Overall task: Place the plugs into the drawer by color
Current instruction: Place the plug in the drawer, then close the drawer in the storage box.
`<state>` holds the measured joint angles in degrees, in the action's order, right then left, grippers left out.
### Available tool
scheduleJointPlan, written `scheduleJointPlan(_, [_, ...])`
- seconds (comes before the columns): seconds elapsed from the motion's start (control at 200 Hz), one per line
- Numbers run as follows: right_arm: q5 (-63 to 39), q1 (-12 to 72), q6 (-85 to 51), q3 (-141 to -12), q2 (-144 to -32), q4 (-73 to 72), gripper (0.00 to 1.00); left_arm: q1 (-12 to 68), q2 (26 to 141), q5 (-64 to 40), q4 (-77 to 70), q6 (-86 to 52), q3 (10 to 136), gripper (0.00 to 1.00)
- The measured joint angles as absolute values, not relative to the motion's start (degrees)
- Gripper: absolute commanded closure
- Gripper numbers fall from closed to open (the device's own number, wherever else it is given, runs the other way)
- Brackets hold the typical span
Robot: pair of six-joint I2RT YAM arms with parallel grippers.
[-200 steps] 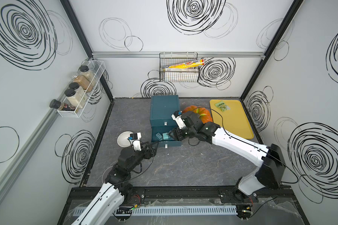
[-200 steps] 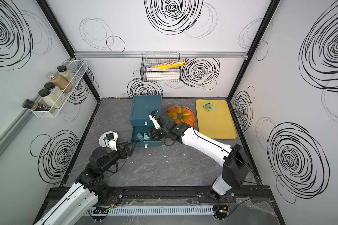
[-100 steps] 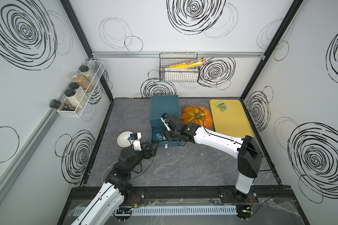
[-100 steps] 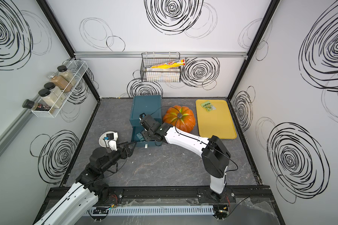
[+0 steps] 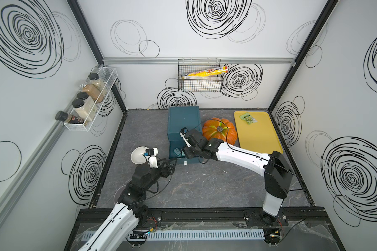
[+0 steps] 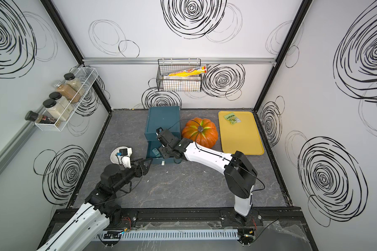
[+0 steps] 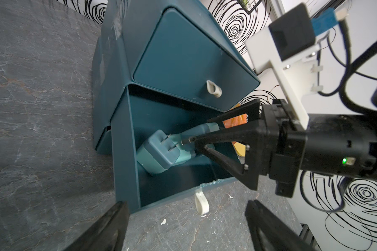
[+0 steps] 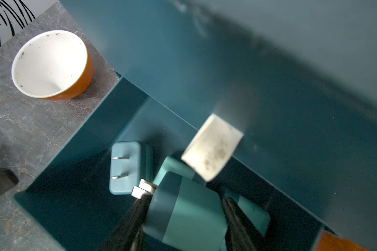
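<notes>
1. Teal plug point(image 8: 194, 217) hangs pinched in the right claw point(image 8: 184, 198), low inside the open drawer point(image 7: 124, 152); this drop looks nearly complete.
2. Other teal plugs point(image 8: 126, 166) already lie on that drawer's floor, so teal sorting seems well advanced.
3. Spread and empty, the left claw point(image 7: 186, 204) hovers over the table point(image 5: 205, 184), just before the drawer front.
4. No pink plugs show; the bowl point(image 8: 52, 63) is empty and the upper drawer point(image 7: 183, 54) shut, so their status cannot be told.
</notes>
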<state>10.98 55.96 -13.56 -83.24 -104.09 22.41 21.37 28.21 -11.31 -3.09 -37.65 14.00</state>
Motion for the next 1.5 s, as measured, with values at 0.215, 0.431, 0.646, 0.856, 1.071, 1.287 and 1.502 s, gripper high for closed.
scheduleJointPlan(0.215, [10.85, 55.77, -13.28, -80.73, -103.35, 21.56, 0.35, 21.37, 29.36, -11.35, -3.14, -37.65, 14.0, 0.09])
scheduleJointPlan(0.431, [8.14, 55.64, -13.28, -77.19, -99.44, 19.9, 0.54, 21.34, 29.12, -11.09, -3.14, -38.13, 14.0, 0.13])
scheduleJointPlan(0.646, [6.02, 55.64, -12.88, -73.78, -92.55, 18.22, 0.55, 21.34, 28.93, -11.35, -3.33, -39.46, 15.11, 0.17])
scheduleJointPlan(0.856, [5.93, 55.57, -11.73, -74.26, -94.63, 17.41, 0.69, 21.34, 29.61, -11.09, -3.9, -39.53, 16.64, 0.22])
scheduleJointPlan(1.071, [2.46, 55.57, -10.37, -75.96, -100.27, 17.39, 0.73, 21.32, 30.74, -10.87, -1.65, -39.64, 19.09, 0.32])
scheduleJointPlan(1.287, [-0.23, 55.57, -10.0, -74.56, -96.79, 14.22, 0.65, 20.71, 37.63, -9.91, 2.66, -39.16, 33.3, 0.37])
scheduleJointPlan(1.502, [-7.14, 55.57, -11.35, -63.05, -76.95, 9.85, 0.66, 19.05, 60.1, -9.78, 8.58, -34.04, 61.56, 0.3])
